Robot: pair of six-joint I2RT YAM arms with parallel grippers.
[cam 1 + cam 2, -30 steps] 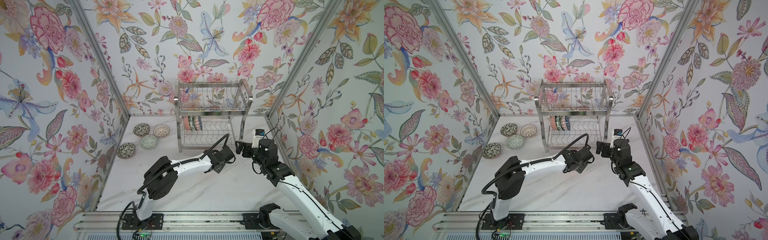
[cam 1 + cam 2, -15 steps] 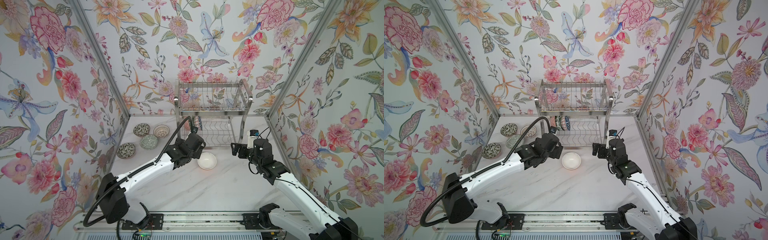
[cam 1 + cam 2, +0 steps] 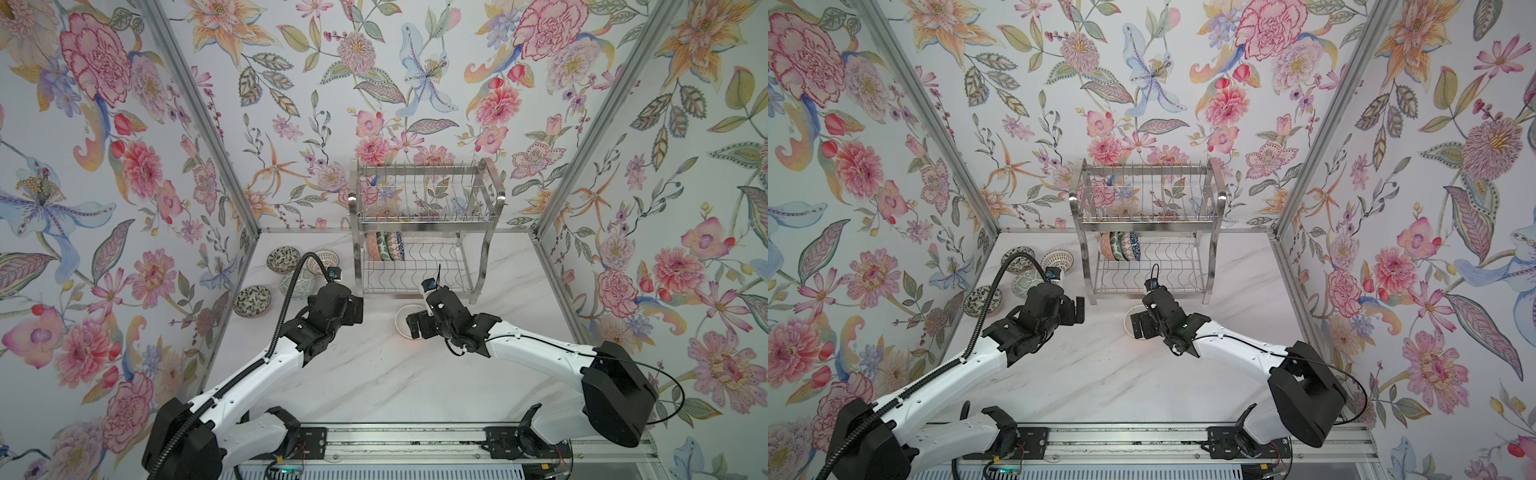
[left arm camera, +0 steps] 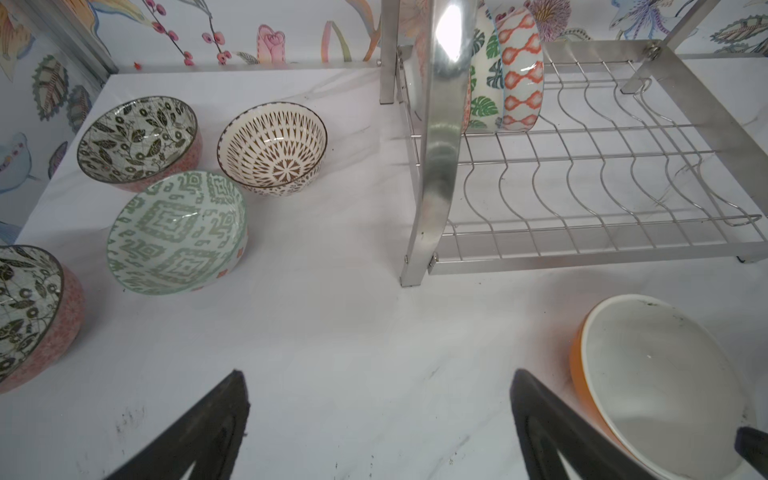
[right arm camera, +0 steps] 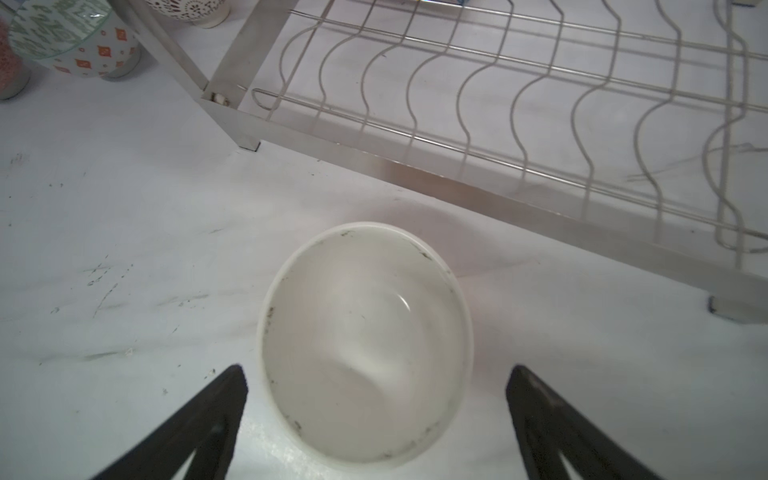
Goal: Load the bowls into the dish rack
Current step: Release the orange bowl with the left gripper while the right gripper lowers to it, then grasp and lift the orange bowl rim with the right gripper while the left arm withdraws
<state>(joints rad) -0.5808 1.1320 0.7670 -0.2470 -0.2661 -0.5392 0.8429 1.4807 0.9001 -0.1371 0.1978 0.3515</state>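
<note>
Sitting beneath right end effector (image 5: 377, 368): bowl (image 5: 362, 303)

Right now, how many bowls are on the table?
5. Left of the rack: two black-leaf bowls, a brown bowl, a green bowl. In front of it: a white bowl. Arms may hide more.

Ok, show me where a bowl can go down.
Free: the dish rack's lower tier right of the racked bowls in a top view, and the marble table nearer the arm bases. Crowded: four bowls left of the rack.
</note>
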